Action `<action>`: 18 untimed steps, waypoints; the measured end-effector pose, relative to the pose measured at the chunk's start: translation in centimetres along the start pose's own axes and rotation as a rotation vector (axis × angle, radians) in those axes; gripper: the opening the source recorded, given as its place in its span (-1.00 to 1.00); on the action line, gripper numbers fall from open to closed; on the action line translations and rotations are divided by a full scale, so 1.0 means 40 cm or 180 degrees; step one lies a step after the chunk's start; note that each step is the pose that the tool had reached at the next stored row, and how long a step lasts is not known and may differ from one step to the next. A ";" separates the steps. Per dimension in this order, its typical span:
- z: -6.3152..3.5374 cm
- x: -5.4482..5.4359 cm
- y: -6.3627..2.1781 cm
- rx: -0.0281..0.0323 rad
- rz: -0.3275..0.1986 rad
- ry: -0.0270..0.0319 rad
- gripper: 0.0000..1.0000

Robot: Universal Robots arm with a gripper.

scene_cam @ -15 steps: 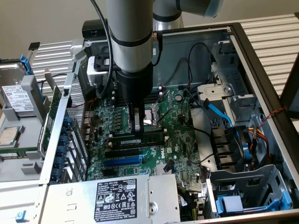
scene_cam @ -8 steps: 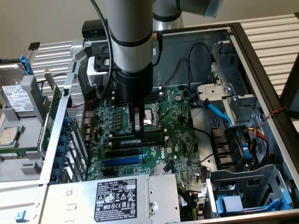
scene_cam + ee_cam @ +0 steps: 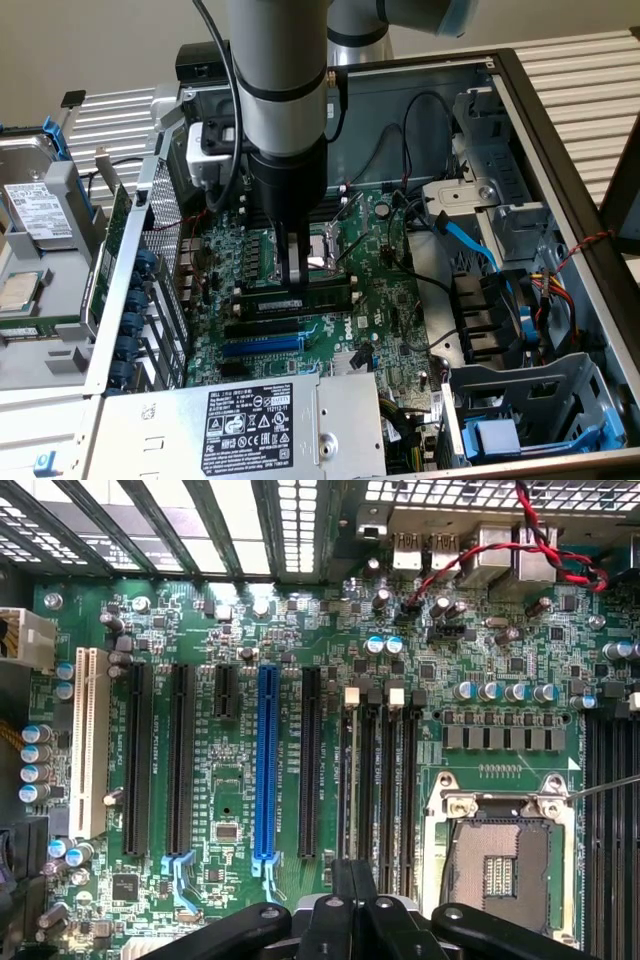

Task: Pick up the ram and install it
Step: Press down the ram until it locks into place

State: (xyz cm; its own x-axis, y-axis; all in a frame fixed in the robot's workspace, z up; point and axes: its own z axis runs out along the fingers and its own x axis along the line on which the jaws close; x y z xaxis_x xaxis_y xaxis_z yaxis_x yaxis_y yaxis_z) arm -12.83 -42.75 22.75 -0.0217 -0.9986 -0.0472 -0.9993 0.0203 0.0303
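One robot gripper (image 3: pixel 295 282), fingers pressed together, is pushing down on the single ram (image 3: pixel 300 296) stick sitting in a memory slot beside the CPU socket (image 3: pixel 497 865) on the motherboard (image 3: pixel 330 660), which is carrying one blue slot (image 3: pixel 266 765).
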 end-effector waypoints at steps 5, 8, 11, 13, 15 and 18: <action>0.003 0.000 0.001 -0.0002 -0.0008 -0.0007 -0.79; 0.003 0.000 0.001 -0.0001 -0.0009 -0.0012 -0.79; -0.006 -0.001 0.001 0.0000 -0.0009 -0.0017 -0.79; -0.017 -0.001 0.002 -0.0001 -0.0009 -0.0014 -0.79; -0.028 -0.001 0.002 -0.0002 -0.0010 -0.0014 -0.79; -0.037 -0.002 0.002 -0.0001 -0.0010 -0.0014 -0.79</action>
State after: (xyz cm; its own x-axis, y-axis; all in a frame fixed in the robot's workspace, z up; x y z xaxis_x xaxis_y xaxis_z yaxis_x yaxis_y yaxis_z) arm -12.88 -42.75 24.24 -0.0187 -0.9985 -0.0517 -0.9994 0.0172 0.0306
